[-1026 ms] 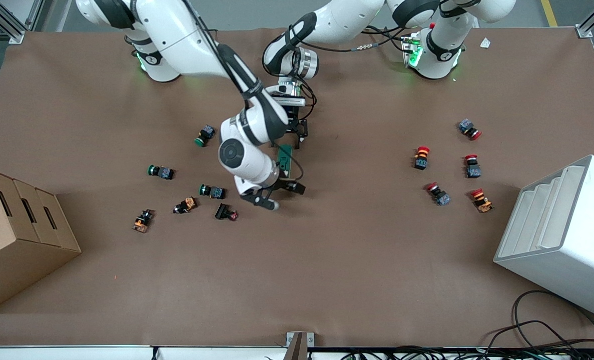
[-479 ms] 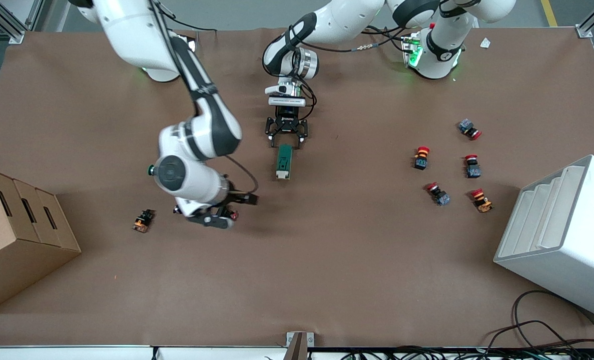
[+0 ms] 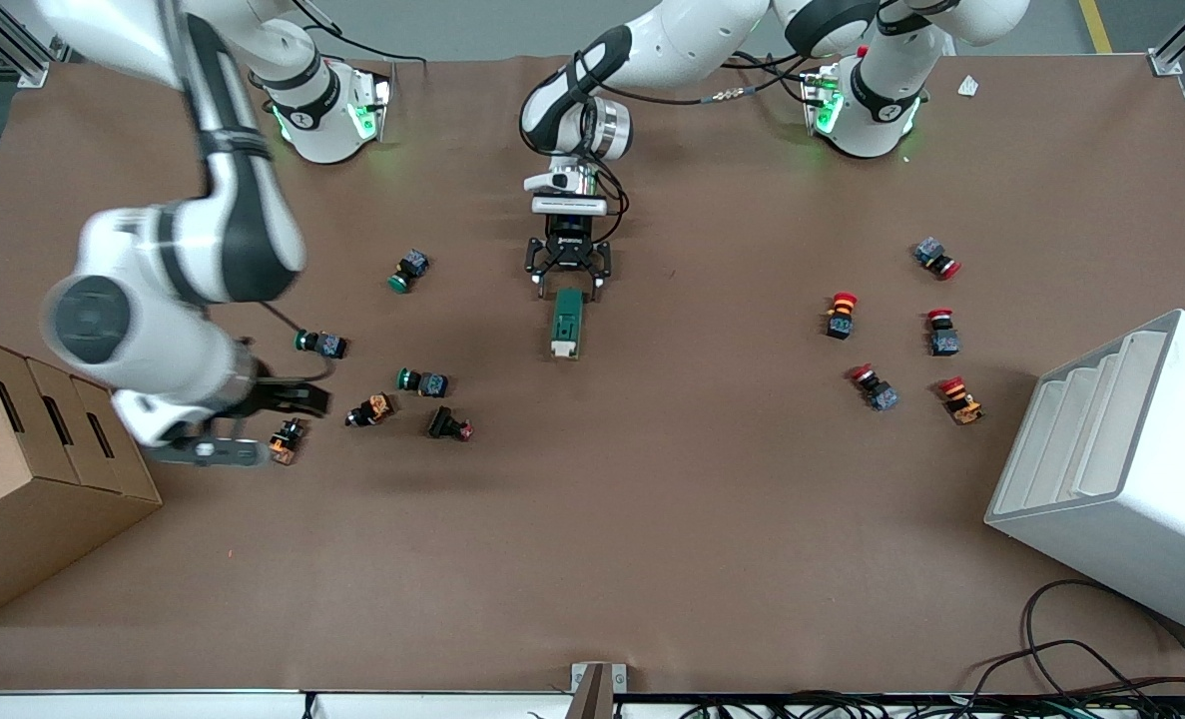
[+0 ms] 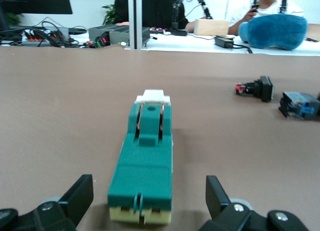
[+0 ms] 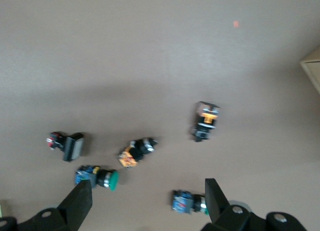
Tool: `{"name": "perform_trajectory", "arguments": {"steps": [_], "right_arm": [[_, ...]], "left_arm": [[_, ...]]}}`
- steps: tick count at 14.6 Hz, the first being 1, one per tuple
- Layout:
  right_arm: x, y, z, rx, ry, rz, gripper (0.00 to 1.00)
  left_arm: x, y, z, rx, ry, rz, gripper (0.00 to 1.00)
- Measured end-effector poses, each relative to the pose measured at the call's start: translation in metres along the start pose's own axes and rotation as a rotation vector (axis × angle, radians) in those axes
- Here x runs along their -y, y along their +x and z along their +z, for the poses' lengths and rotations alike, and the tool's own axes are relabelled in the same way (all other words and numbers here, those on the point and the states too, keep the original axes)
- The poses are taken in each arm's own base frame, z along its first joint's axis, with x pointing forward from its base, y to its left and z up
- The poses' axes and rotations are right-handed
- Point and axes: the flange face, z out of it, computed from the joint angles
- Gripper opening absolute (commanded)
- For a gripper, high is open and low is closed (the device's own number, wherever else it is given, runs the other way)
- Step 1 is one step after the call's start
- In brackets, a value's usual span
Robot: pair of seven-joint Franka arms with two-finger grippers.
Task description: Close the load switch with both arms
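Note:
The load switch (image 3: 566, 322), a dark green oblong block with a cream-white end, lies flat mid-table. In the left wrist view it (image 4: 145, 176) lies lengthwise, with its cream base end toward the camera. My left gripper (image 3: 569, 288) is open at the switch's end that is farther from the front camera. Its fingers (image 4: 82, 191) stand apart from the block on both sides. My right gripper (image 3: 253, 427) is open and empty. It hangs over the scattered push buttons near the cardboard box, and the right wrist view (image 5: 147, 198) shows them below it.
Green-capped and orange push buttons (image 3: 422, 381) lie scattered toward the right arm's end. A cardboard box (image 3: 43, 469) stands at that table edge. Red-capped push buttons (image 3: 891, 340) and a white bin (image 3: 1121, 469) are toward the left arm's end. Cables (image 3: 1101, 669) lie at the front corner.
My right arm swung away from the load switch's nearer end, toward the cardboard box. The switch is uncovered. My left gripper stayed at the switch, shifting slightly.

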Motion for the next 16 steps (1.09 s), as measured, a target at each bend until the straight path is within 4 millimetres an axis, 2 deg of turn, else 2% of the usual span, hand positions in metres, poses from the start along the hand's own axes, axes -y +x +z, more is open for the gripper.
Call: {"name": "perform_trajectory", "arguments": {"steps": [2,4,7,9,11,13,16], "right_arm": [[-0.041,-0.003,-0.02,0.009,-0.001,-0.005,1.0],[-0.066,-0.013,-0.043,0.022,-0.012,-0.013,1.0],[-0.08,-0.037,-0.075,0.065,-0.003,-0.011,1.0],[-0.087,-0.05,-0.091,0.088,0.003,-0.005,1.0],[-0.091,-0.06,-0.102,0.097,0.011,-0.003,1.0],[-0.093,-0.068,-0.109,0.099,0.016,-0.004,1.0],[-0.1,-0.077,-0.119,0.099,0.02,-0.022,1.0]], "left_arm": [[-0.014,0.022,0.001,0.032,0.072,-0.011,0.99],[-0.036,0.059,0.003,0.088,0.157,-0.035,0.99],[-0.062,0.123,0.014,0.192,0.264,-0.071,0.99],[-0.066,0.17,0.032,0.28,0.329,-0.075,1.0],[-0.059,0.229,0.054,0.382,0.384,-0.103,1.0],[-0.04,0.302,0.073,0.497,0.416,-0.137,1.0],[0.018,0.413,0.1,0.664,0.411,-0.157,1.0]]}}
